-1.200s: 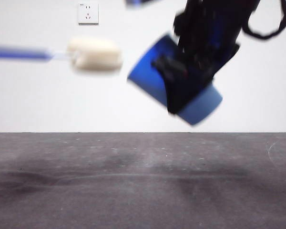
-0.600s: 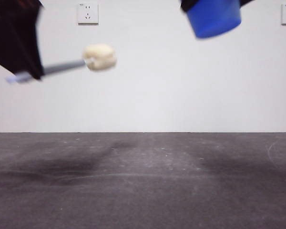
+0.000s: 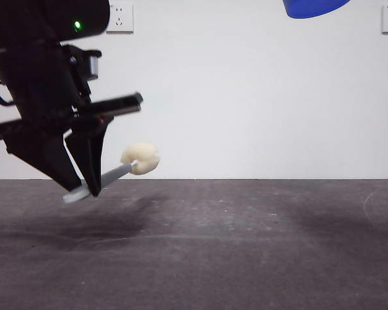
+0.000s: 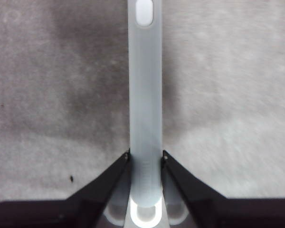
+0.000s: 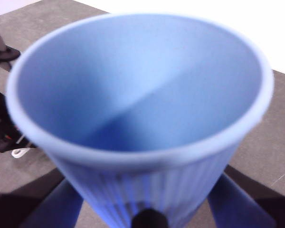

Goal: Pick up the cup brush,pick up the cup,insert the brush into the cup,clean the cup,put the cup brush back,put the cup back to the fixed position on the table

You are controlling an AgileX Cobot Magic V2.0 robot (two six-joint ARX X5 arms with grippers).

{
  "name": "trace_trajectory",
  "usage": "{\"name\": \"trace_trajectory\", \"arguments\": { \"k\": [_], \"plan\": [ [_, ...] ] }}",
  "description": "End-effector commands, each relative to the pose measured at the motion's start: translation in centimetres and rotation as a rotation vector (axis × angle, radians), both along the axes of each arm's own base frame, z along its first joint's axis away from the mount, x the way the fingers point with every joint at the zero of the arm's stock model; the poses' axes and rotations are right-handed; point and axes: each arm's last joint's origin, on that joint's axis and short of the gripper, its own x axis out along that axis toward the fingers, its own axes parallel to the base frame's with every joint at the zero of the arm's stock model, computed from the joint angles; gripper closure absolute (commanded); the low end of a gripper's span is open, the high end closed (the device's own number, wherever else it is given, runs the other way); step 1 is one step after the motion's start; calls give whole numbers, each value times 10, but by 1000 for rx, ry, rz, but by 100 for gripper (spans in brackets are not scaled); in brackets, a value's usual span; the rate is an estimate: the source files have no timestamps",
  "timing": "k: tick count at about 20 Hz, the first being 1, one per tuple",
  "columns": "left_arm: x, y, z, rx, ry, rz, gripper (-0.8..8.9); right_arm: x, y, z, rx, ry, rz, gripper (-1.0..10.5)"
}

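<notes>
My left hand (image 3: 84,187) clamps the cup brush (image 3: 126,165), handle tilted, low over the table (image 3: 246,245); right hand (image 5: 147,216) grips the cup (image 5: 142,109), high above.

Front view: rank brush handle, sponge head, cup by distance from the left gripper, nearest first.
1. Brush handle: clamped in the left gripper, low left.
2. Sponge head: at the handle's far end, just right of the gripper.
3. Cup: top right edge, high above the table.

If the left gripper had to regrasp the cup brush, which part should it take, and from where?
Judging by its shape, take the cup brush on its slim flat-sided handle, from above, jaws across the narrow width, as the left gripper grips it now. The rounded sponge head would likely squash.
</notes>
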Motion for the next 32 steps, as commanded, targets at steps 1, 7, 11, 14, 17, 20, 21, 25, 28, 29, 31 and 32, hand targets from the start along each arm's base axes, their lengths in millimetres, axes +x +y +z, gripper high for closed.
{"name": "trace_trajectory", "arguments": {
  "k": [1, 7, 11, 14, 17, 20, 21, 25, 28, 29, 31, 32],
  "plan": [
    [4, -1, -11, 17, 9, 39, 822, 0, 0, 0, 16, 2, -3, 959],
    [11, -6, -35, 72, 62, 25, 822, -1, 1, 0, 24, 12, 20, 959],
    [15, -8, -41, 68, 59, 27, 822, -1, 1, 0, 24, 12, 20, 959],
    [15, -8, -41, 86, 49, 42, 822, -1, 1, 0, 25, 13, 20, 959],
    [14, -7, -44, 111, 66, 45, 822, -1, 1, 0, 34, 17, 16, 959],
    [14, -7, -45, 112, 71, 44, 822, -1, 1, 0, 34, 17, 16, 959],
    [14, -7, -47, 115, 77, 42, 822, -1, 1, 0, 40, 20, 14, 959],
    [15, -9, -63, 127, 151, 24, 819, -1, 1, -1, 53, 34, 33, 959],
    [16, -9, -65, 131, 152, 26, 811, -1, 1, -1, 53, 34, 33, 959],
    [16, -8, -65, 133, 157, 28, 784, -1, 1, -1, 53, 34, 33, 959],
    [15, -8, -65, 136, 166, 21, 556, -1, 1, -1, 48, 38, 33, 959],
    [15, -8, -65, 128, 175, 9, 415, -1, 1, -1, 47, 38, 33, 959]
  ]
}}
